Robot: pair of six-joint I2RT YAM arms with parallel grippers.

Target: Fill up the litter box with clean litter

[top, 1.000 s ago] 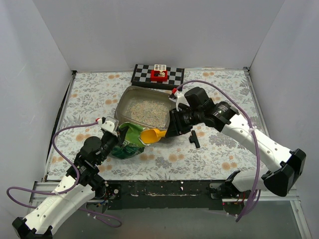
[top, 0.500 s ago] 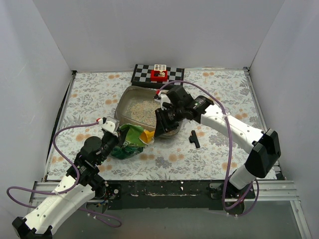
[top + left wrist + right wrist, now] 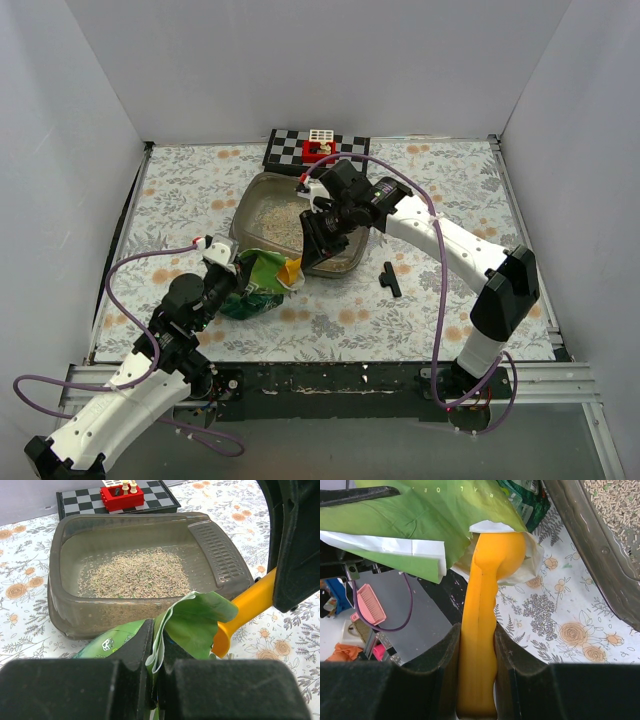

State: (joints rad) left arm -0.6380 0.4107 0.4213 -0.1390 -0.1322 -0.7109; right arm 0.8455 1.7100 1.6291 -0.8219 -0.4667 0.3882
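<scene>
Lab test booth: white walls [image 3: 320,60], floral tablecloth [image 3: 440,300].

Yellow-orange scoop [image 3: 495,555]: handle clamped in gripper [image 3: 476,640], bowl inside the mouth of green bag [image 3: 420,525] (white lining showing). Upper right: litter box [image 3: 590,545] wall, litter [image 3: 615,500] inside. Floral bench [image 3: 560,625] beneath.

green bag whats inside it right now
The bowl of the yellow-orange plastic scoop sits in the mouth of the crinkly glossy green bag. What lies deeper in is hidden by the bag's folded walls.
</scene>
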